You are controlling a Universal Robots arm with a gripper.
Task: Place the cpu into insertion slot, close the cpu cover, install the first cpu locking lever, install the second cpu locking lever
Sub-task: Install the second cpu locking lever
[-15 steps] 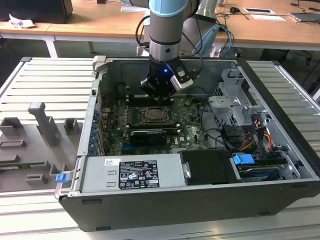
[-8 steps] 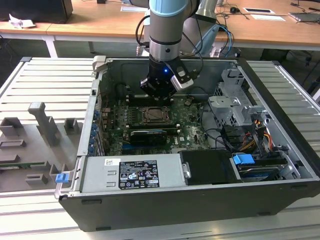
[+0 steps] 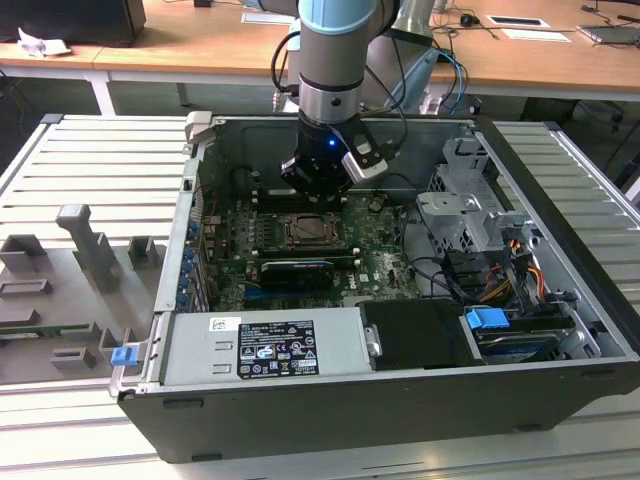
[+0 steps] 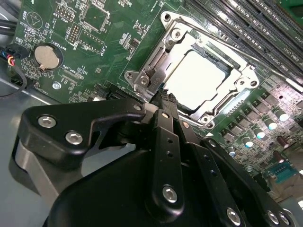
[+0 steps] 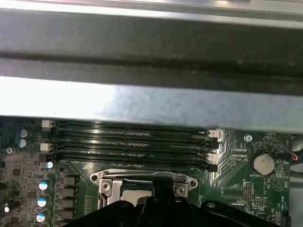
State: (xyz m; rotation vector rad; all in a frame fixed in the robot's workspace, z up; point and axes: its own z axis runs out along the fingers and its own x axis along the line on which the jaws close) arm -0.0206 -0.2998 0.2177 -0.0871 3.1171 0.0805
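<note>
Hovering: my gripper (image 4: 163, 94) hangs over the insertion slot (image 3: 313, 232), fingers together, holding nothing.
Cpu (image 4: 199, 75): seated in slot, cpu cover (image 4: 156, 71) closed around it.
Surface: green board (image 4: 109, 42) inside open computer case (image 3: 560, 330).
Room: wooden desks (image 3: 200, 40) behind.

Arm vertical, gripper (image 4: 163, 94) low, fingers together.

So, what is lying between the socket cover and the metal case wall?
In the first wrist view, four long black memory slots lie between the cpu cover and the case wall.
</note>
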